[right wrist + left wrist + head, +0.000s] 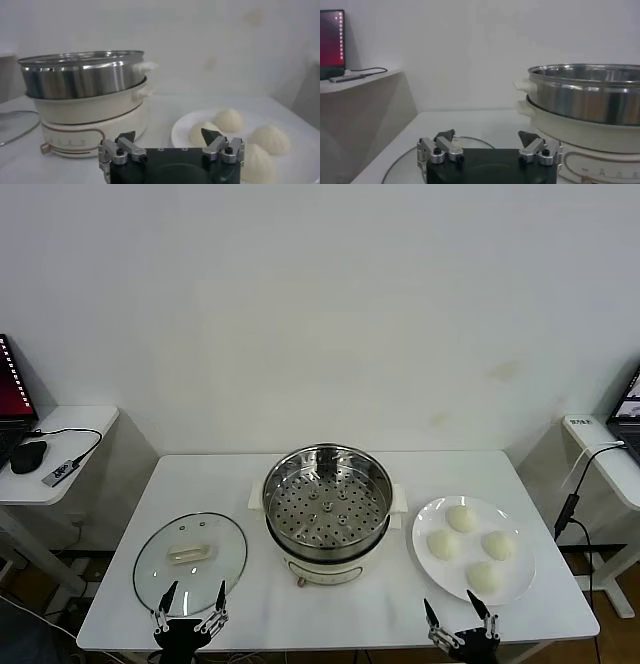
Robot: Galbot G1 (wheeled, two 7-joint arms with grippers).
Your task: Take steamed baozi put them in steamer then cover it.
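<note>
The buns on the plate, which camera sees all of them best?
The head view: it looks down on all four buns, spaced apart on the white plate. The right wrist view sees them from the side, partly hidden behind the right gripper. The left wrist view shows no buns.

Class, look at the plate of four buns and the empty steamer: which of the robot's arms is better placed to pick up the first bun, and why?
The right. Its open right hand hovers at the table's near edge just before the white plate with the four baozi, right of the steamer. The open left hand sits by the cover, across the steamer.
</note>
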